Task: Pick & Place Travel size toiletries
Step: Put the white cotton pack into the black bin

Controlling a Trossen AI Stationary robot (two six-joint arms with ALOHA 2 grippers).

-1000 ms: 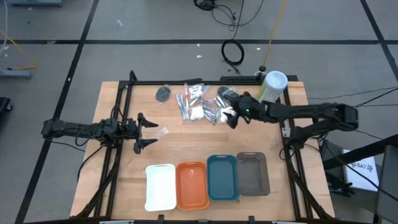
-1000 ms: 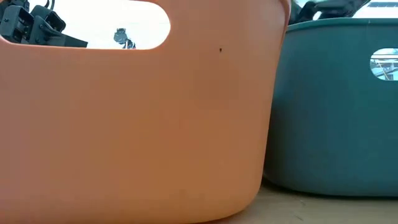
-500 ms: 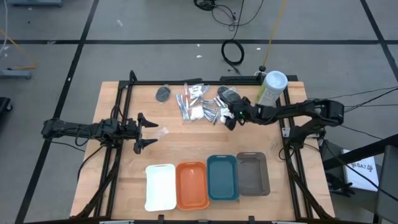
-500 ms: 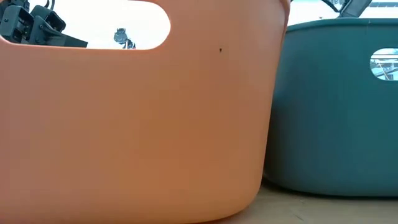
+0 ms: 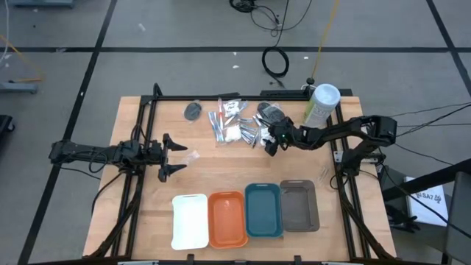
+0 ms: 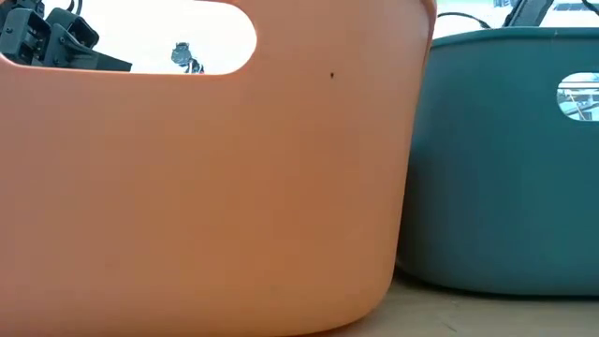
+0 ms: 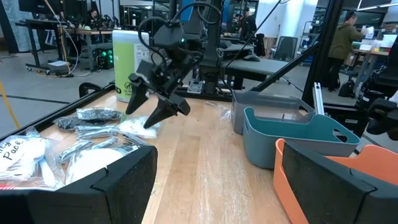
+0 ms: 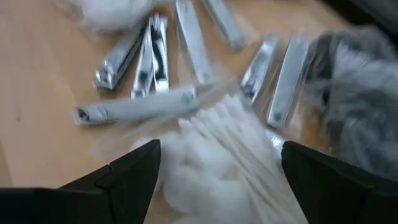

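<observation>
- Two tools are in my views; the right tool (image 5: 272,142) is the one at work, jaws spread wide and holding nothing, hanging just above the right edge of the toiletries pile (image 5: 239,124) at the far side of the surface (image 5: 206,173);
- Under its fingers (image 8: 134,180), my right wrist view shows white cotton swabs (image 8: 233,140) on a fluffy white pad (image 8: 193,180), with silvery nail clippers (image 8: 140,59) fanned out just past them and a grey bundle (image 8: 354,124) to one side;
- My left wrist view shows that same tool (image 7: 155,102) tilted downward over the wrapped items, its two fingers apart;
- Beyond it stands a tall pale-green canister (image 5: 321,103) with a white lid, near the far right corner; a separate dark grey bundle (image 5: 193,110) lies apart from the pile, toward the far left;
- My left tool (image 5: 171,157) waits open and empty over the left part of the surface, with a small clear-wrapped piece (image 5: 193,155) just beside its tips;
- Four trays sit in a row along the near edge: white (image 5: 189,221), orange (image 5: 227,218), teal (image 5: 263,210), grey (image 5: 299,205); I see nothing in them from above;
- My low view is filled by the orange tray's wall (image 6: 206,187) and the teal one (image 6: 505,159).
</observation>
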